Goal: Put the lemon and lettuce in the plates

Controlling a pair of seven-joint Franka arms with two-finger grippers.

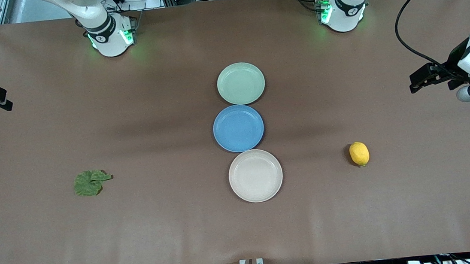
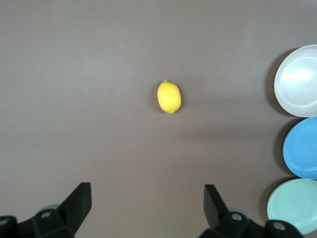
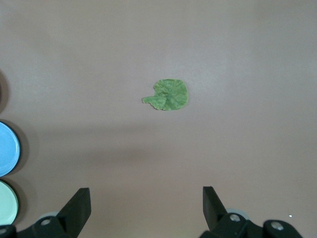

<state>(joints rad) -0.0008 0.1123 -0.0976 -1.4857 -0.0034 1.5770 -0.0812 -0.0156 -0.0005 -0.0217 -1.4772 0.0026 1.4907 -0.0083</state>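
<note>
Both grippers spread, empty: left gripper [image 2: 147, 208] hangs high w/ lemon [image 2: 169, 96] ahead; right gripper [image 3: 146, 210] faces lettuce [image 3: 168, 94]. Drop straight, centre jaws.

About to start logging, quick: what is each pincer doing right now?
Left pincer: open, holding nothing, high over the table near the lemon.
Right pincer: open, holding nothing, high over the table near the lettuce.

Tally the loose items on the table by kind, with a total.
Plates: 3, mint green plate, blue plate, cream plate
Lemon: 1
Lettuce: 1
Total: 5
</note>
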